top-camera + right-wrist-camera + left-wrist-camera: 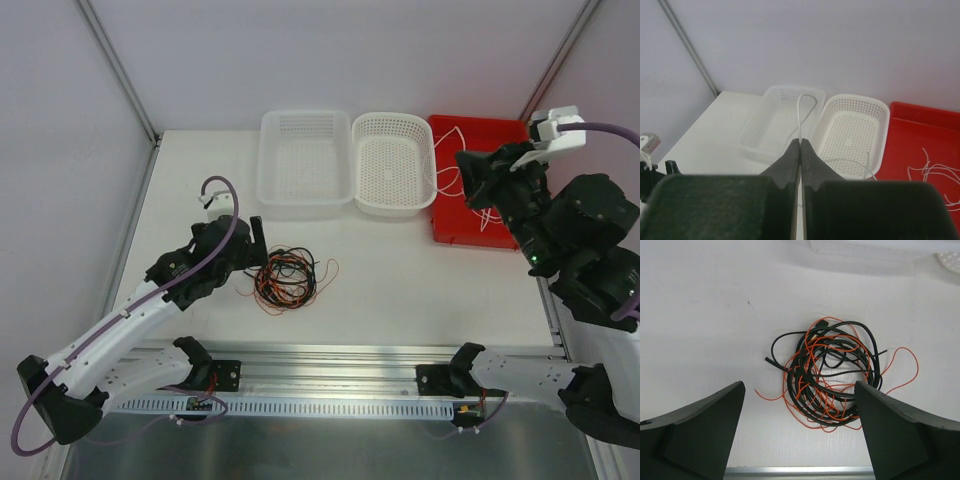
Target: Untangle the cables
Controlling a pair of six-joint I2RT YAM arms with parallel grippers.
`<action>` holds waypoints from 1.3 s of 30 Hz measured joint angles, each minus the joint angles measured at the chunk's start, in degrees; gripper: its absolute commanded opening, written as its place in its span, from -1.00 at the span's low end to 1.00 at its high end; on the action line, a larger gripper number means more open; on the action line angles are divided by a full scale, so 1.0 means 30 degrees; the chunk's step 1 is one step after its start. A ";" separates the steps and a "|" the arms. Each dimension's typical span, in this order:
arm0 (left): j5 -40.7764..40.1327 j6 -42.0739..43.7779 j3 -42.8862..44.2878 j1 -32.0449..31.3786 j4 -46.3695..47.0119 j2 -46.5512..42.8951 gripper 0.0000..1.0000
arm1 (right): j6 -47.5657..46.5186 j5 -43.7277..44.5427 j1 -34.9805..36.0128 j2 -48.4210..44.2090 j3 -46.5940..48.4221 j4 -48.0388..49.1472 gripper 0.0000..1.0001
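Observation:
A tangle of black and orange cables point(288, 278) lies on the white table in front of the left arm. My left gripper point(258, 240) hovers just to its left, open. In the left wrist view the tangle point(832, 375) spreads between and beyond the wide-apart fingertips point(735, 395), none of it held by the left gripper point(799, 386). My right gripper point(470, 168) is raised over the red tray's left edge. It is shut on a thin white cable point(805, 100) that loops up from the tips of the right gripper point(801, 141). More of the white cable point(447, 180) trails into the tray.
Two white perforated baskets point(305, 160) point(395, 160) stand side by side at the back. The red tray point(500, 135) sits to their right with white strands in it. A metal rail point(330, 358) runs along the near table edge.

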 measured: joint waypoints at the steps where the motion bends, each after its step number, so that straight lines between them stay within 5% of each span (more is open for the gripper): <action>1: 0.0211 0.0226 -0.0007 0.0284 -0.0007 0.0219 0.96 | -0.0350 0.0277 -0.0109 0.0022 0.0488 -0.0029 -0.99; 9: 0.1443 0.2696 -0.0007 0.1982 0.0036 0.1297 0.98 | -0.3621 0.2805 -0.1814 0.0350 0.0736 0.1151 -0.99; 17: 0.1435 0.4845 -0.1027 0.3082 0.1056 0.1362 0.98 | -0.3475 0.1719 -0.7876 0.2208 -0.0240 0.2135 -0.99; 29: 0.0219 0.6441 -0.2120 0.3096 0.1056 0.0838 0.98 | -0.0648 -0.3286 -1.5562 0.8167 0.0313 0.3730 -0.96; 39: -0.0073 0.6717 -0.2193 0.3220 0.1056 0.1348 0.98 | -0.0204 -0.3934 -1.8331 1.5285 0.1370 0.6725 -0.91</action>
